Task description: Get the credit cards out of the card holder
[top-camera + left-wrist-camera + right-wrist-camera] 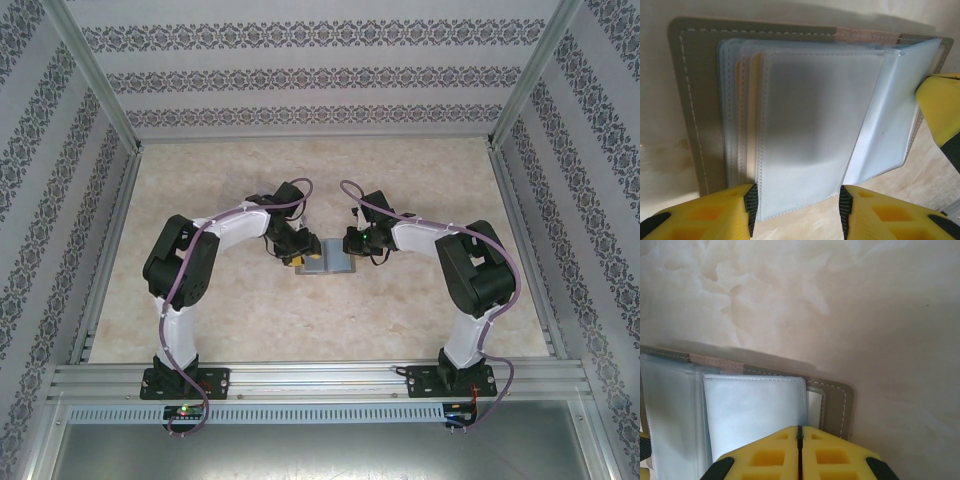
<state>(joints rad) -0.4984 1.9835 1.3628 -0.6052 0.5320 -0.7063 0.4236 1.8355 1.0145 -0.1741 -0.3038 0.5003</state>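
Evidently floppy, slick-sleeved: grey stitched book-like card holder point(690, 100). Pinch stiff tan-gold plastic card point(755, 75) edge, just beyond left gripper point(799, 210), fingers apart; right gripper point(800, 450) fingers together.

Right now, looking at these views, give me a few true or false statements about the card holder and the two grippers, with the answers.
1. The card holder lies open on the table. True.
2. The right gripper has its fingers spread wide. False: they are shut together, above the holder's right-hand side.
3. A clear sleeve sits between the fingers of the left gripper. True.
4. A tan-gold card lies loose on the table. False: it sits inside one of the sleeves.
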